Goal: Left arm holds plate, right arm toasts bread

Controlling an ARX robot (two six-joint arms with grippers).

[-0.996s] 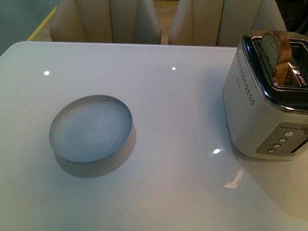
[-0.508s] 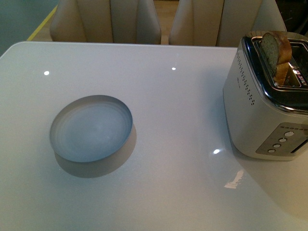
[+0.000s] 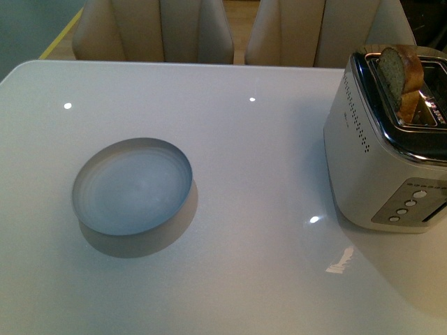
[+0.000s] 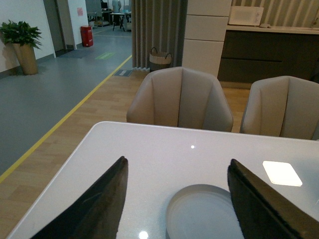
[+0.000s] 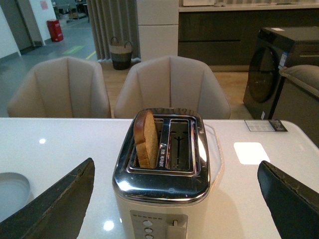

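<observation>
The plate (image 4: 203, 211) lies flat on the white worktop (image 3: 244, 160), just ahead of the left end effector (image 4: 174, 204) and off-centre toward the right one of its two spread jaws, which stand apart from it and grip nothing. Its near edge is cut off at the frame border in the left wrist view. The right end effector (image 5: 179, 199) is likewise wide open and empty, with the toaster (image 5: 162, 172) directly ahead of it, between the jaws but untouched. The bread (image 5: 145, 139) stands upright in one slot of the toaster, the slot on the side toward the plate, with its rounded top sticking out above the chrome rim; the other slot holds nothing visible. How deep the slice sits cannot be made out. In the front view neither arm appears; the plate (image 3: 133, 185) sits well apart from the toaster (image 3: 387, 146), whose far side is cut off. Beige chairs (image 3: 154, 31) stand beyond the worktop.
</observation>
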